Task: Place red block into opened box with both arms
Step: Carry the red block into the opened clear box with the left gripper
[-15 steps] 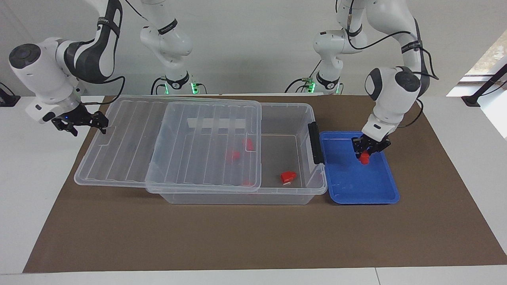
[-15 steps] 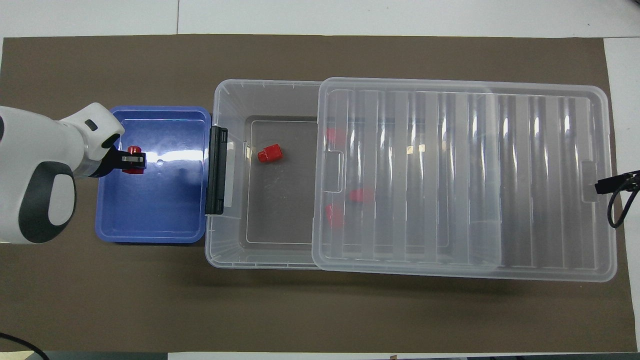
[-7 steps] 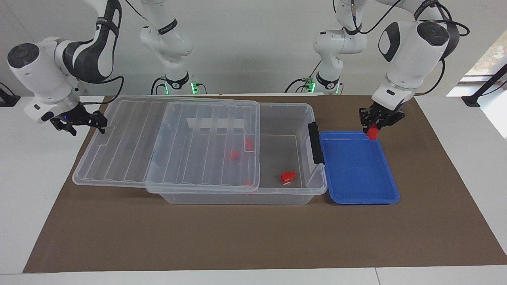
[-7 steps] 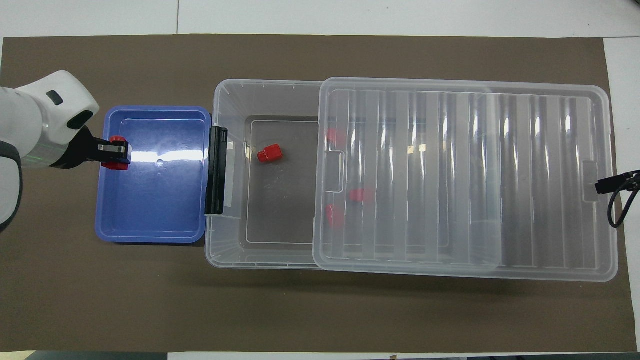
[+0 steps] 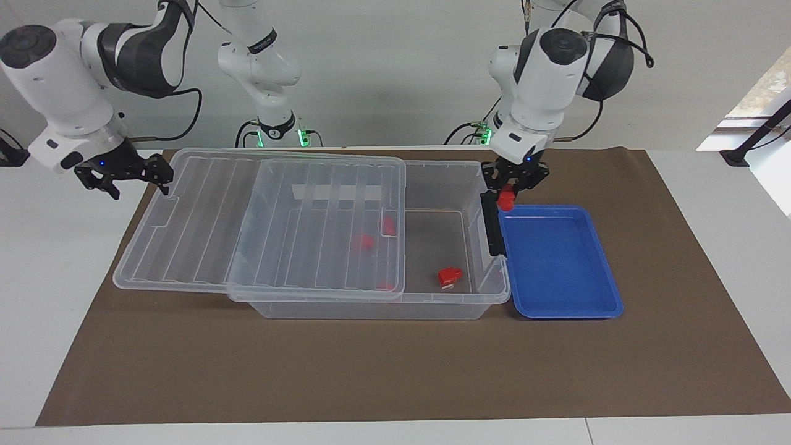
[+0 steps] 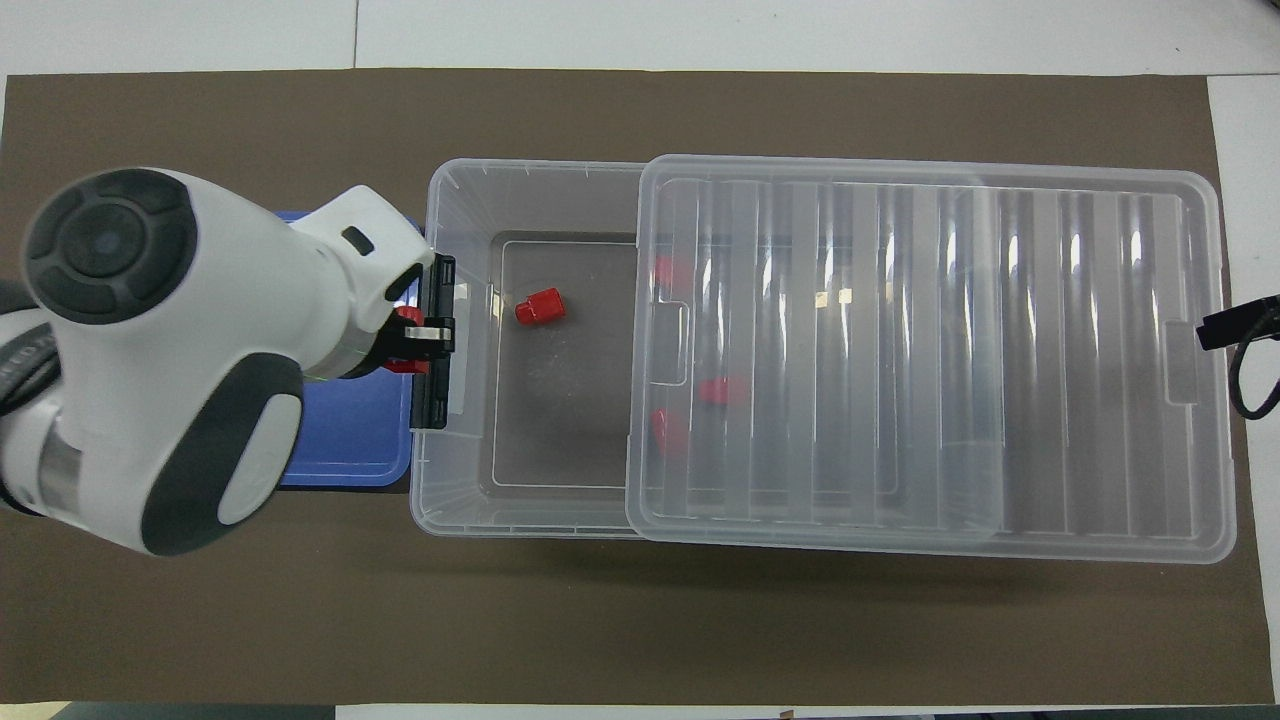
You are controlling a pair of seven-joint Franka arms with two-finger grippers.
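The red block (image 5: 507,199) (image 6: 404,317) hangs in my left gripper (image 5: 513,187) (image 6: 424,340), which is shut on it. The two are up in the air over the black latch (image 5: 490,230) (image 6: 435,404) at the box's end toward the left arm. The box (image 5: 489,292) (image 6: 440,182) is a clear bin. Its ribbed lid (image 5: 204,216) (image 6: 950,350) is slid toward the right arm's end, so the latch end lies uncovered. My right gripper (image 5: 157,176) (image 6: 1225,325) stands open beside the lid's end edge; whether it touches the lid I cannot tell.
A blue tray (image 5: 556,266) (image 6: 345,450) lies beside the box's latch end. One red block with a white patch (image 5: 449,276) (image 6: 540,306) lies in the box's uncovered part. Other red blocks (image 5: 364,242) (image 6: 715,390) show through the lid. A brown mat (image 5: 395,364) covers the table.
My left gripper has lifted the red block out of the blue tray and carried it across to over the box's latch end. The right gripper has risen slightly by the lid.
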